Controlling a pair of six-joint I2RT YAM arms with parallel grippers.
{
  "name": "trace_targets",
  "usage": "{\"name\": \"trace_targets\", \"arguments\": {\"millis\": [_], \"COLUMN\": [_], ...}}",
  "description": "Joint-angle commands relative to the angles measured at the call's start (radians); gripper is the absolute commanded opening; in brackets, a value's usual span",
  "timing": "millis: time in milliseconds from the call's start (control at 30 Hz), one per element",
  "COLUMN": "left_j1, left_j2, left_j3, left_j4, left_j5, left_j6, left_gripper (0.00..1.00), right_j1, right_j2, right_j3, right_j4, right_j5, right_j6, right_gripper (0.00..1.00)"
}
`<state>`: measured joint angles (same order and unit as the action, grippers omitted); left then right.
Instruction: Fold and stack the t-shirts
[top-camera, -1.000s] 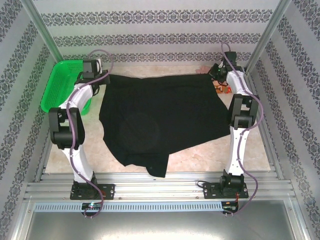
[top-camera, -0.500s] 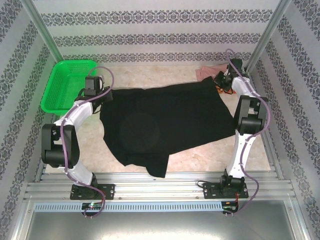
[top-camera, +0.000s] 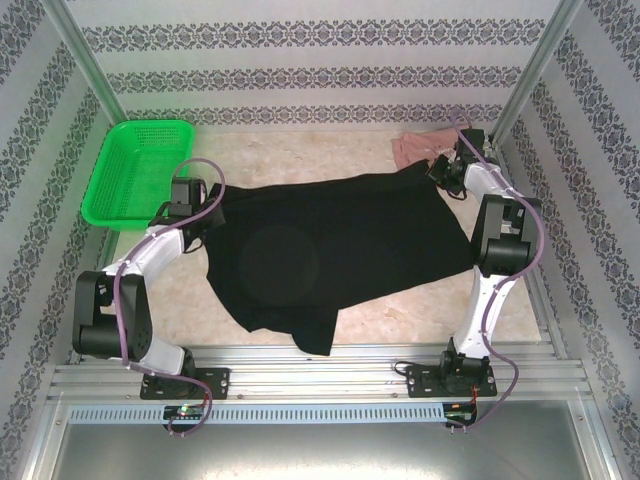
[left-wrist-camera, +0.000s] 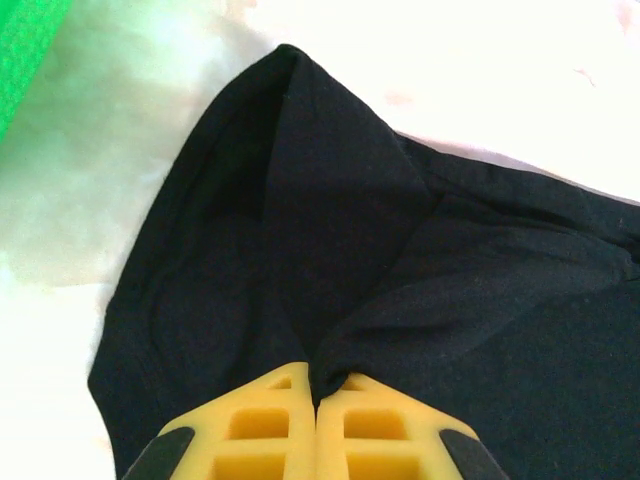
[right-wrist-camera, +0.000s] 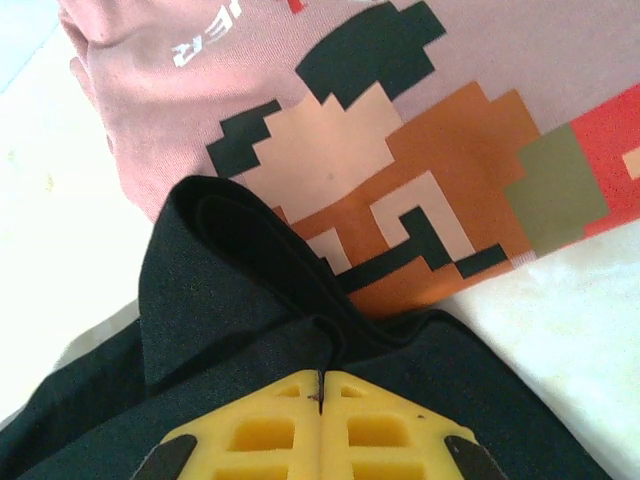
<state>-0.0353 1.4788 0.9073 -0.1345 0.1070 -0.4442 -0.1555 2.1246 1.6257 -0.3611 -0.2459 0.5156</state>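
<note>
The large black t-shirt (top-camera: 330, 245) lies spread across the table, one end trailing to the near edge. My left gripper (top-camera: 207, 207) is shut on its far-left corner; the yellow fingers (left-wrist-camera: 270, 425) pinch a fold of black cloth (left-wrist-camera: 340, 250). My right gripper (top-camera: 440, 168) is shut on the far-right corner, the black cloth (right-wrist-camera: 240, 330) bunched between the yellow fingers (right-wrist-camera: 370, 430). The pale pink t-shirt (top-camera: 415, 148) with the brown-and-orange pixel print (right-wrist-camera: 420, 170) lies crumpled at the far right, partly under the black corner.
A green mesh basket (top-camera: 135, 170) stands at the far left, close to my left arm. Patterned walls close in the table on three sides. Bare pale tabletop (top-camera: 420, 310) shows at the near right.
Both grippers have drawn the black shirt's far edge toward the near side, lowering it. The pink shirt and more of the basket have come into view behind them.
</note>
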Motion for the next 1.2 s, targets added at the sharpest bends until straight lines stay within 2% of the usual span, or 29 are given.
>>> {"name": "trace_targets", "arguments": {"millis": [0, 533, 867, 1167], "left_j1": [-0.03, -0.081, -0.187, -0.199], "left_j2": [-0.041, -0.159, -0.234, -0.257], "left_j3": [-0.03, -0.151, -0.143, -0.217], "left_j4": [-0.022, -0.036, -0.092, -0.109], "left_j5": [-0.02, -0.035, -0.086, -0.103], "left_j6": [-0.046, -0.166, -0.238, -0.264], "left_gripper": [0.0, 0.0, 0.0, 0.0], "right_j1": [-0.015, -0.03, -0.032, -0.036], "right_j2": [-0.042, 0.006, 0.049, 0.059], "right_j3": [-0.023, 0.027, 0.089, 0.082], "right_j4": [0.01, 0.004, -0.013, -0.032], "right_j5": [0.031, 0.007, -0.022, -0.021], "right_j6": [-0.026, -0.051, -0.062, -0.08], "right_gripper": [0.0, 0.0, 0.0, 0.0]}}
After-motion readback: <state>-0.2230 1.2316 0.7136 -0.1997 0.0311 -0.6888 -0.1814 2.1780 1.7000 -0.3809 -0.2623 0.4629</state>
